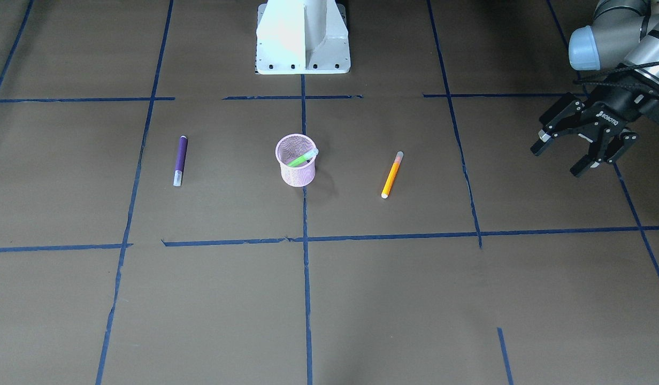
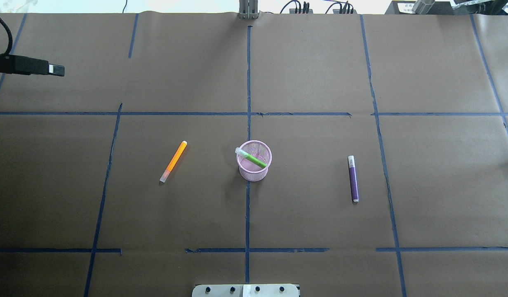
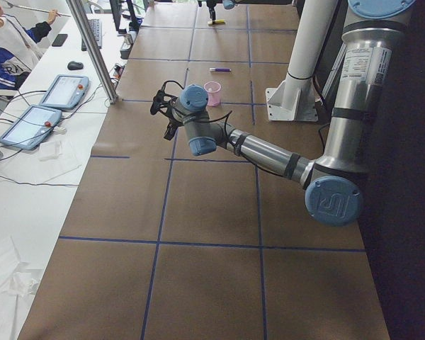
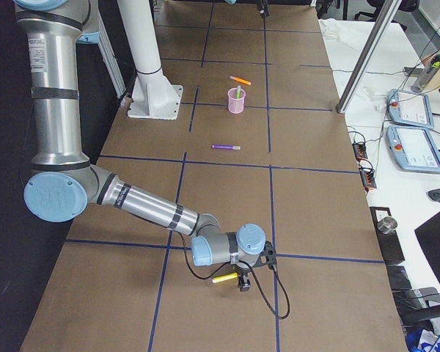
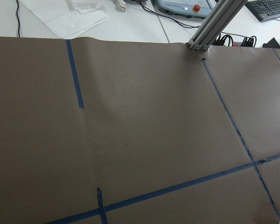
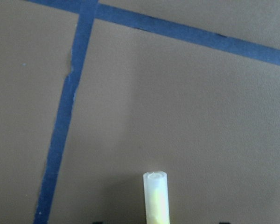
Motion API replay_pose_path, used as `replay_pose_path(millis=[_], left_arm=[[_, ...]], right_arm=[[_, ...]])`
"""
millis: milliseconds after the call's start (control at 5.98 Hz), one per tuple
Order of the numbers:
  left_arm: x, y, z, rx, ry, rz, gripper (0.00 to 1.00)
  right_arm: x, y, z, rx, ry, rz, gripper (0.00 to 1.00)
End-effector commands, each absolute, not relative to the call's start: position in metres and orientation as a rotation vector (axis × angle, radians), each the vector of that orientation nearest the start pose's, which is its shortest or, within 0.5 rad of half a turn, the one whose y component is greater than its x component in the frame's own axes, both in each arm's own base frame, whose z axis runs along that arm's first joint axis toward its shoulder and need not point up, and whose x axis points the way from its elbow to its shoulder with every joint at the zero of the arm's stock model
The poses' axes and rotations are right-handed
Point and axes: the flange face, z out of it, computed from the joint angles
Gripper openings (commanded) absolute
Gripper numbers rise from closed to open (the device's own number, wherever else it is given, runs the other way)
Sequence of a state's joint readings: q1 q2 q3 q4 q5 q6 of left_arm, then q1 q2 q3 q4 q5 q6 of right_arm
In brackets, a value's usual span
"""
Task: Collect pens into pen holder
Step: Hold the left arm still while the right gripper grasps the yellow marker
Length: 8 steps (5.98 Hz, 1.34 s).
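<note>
Where pen holder (image 2: 254, 173) stands, green pen (image 2: 252, 159) leans inside.

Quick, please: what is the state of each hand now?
Left hand: open, holding nothing.
Right hand: open, whether closing cannot be told; a yellow pen is right at its fingers.

Green pen (image 2: 254, 159) tilted in pink holder (image 2: 254, 174)

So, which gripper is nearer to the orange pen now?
Left. The left gripper hangs open out to the side of the orange pen, past one tape line. The right gripper is far off at the opposite end, beyond the purple pen.
</note>
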State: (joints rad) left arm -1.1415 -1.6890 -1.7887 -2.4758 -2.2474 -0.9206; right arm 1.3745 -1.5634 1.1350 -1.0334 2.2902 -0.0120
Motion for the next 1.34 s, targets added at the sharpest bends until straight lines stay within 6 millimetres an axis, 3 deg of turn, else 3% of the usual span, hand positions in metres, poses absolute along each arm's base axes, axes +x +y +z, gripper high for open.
replay_pose_path(millis=[0,167,502,669,836,1171], left_arm=[[0.155,-0.508,0.386,0.557,1.192,0.002,1.0],[0.155,-0.508,0.387,0.557,1.19,0.001,1.0],[0.155,-0.508,0.386,0.559,1.19,0.0,1.0],[0.154,-0.508,0.387,0.558,1.19,0.0,1.0],[0.154,-0.508,0.387,0.558,1.19,0.0,1.0],[0.155,-0.507,0.39,0.554,1.186,-0.001,1.0]], right_arm=[[-0.025,-0.471,0.815,0.037,-0.733,-0.245,0.45],[-0.026,-0.472,0.813,0.039,-0.738,-0.245,0.28],[-0.027,-0.473,0.81,0.04,-0.759,-0.245,0.07],[-0.028,-0.468,0.81,0.036,-0.788,-0.245,0.0],[-0.028,-0.472,0.797,0.066,-0.834,-0.257,0.0],[-0.008,-0.494,0.718,0.231,-0.899,-0.264,0.0]])
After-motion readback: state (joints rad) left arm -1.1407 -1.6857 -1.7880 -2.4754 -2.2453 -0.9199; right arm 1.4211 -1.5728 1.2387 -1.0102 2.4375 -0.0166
